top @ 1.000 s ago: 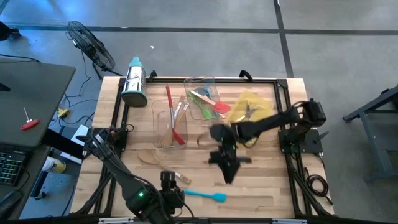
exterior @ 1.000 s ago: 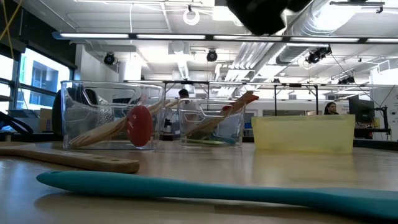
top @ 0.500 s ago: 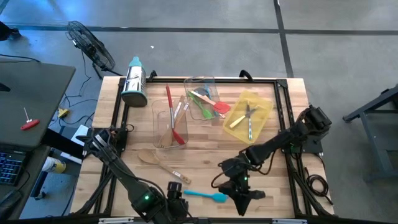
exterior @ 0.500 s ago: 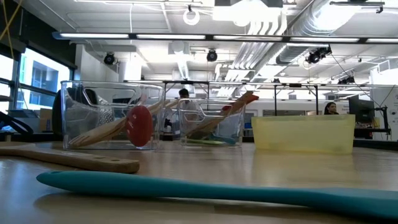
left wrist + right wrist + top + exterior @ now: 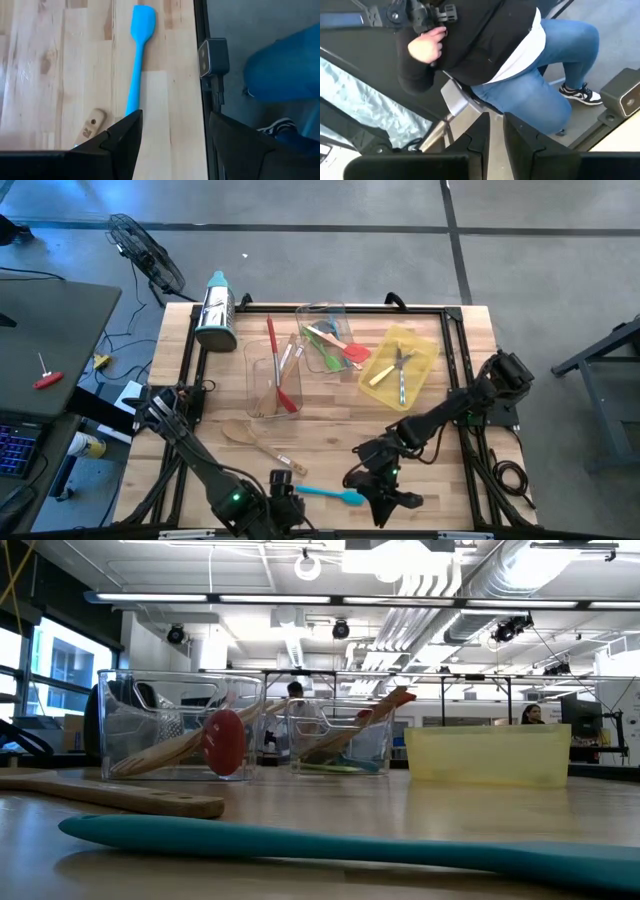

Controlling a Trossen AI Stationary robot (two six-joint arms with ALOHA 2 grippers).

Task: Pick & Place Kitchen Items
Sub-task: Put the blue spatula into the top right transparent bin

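**Teal spatula lying loose at the near table edge, between both grippers, left one nearer**

The slim teal silicone spatula (image 5: pixel 330 494) is lying flat on the wooden table (image 5: pixel 440 480), long axis running 9-to-3 o'clock in the high view, blade toward 3, nothing gripping it. The left gripper (image 5: pixel 283 505) is sitting at the handle end, at about 8 o'clock from it, fingers spread wide and empty; in its wrist view the spatula (image 5: pixel 138 60) is running ahead from the left finger's tip, left of the gap between the fingers. The right gripper (image 5: pixel 392 502) is hovering just off the blade end at 3 o'clock, fingers nearly closed, holding nothing, aimed off the table. Judging left arm better placed. The wooden spoon (image 5: pixel 262 443) is lying at 11 o'clock.
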